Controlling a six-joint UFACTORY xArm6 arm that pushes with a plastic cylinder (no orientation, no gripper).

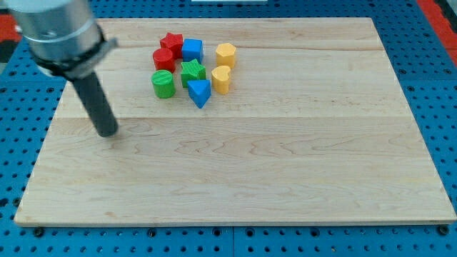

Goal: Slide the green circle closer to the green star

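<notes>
The green circle [163, 83] is a short green cylinder in the upper middle of the wooden board [285, 178]. The green star [193, 72] sits just to its right, a small gap between them. My tip [108, 132] is on the board to the view's left of and below the green circle, well apart from it and touching no block.
Around the green pair lie a red star [171, 41], a red cylinder [163, 59], a blue cube [192, 50], a blue triangle [200, 93], a yellow hexagon [226, 54] and a yellow heart [221, 79]. Blue pegboard surrounds the board.
</notes>
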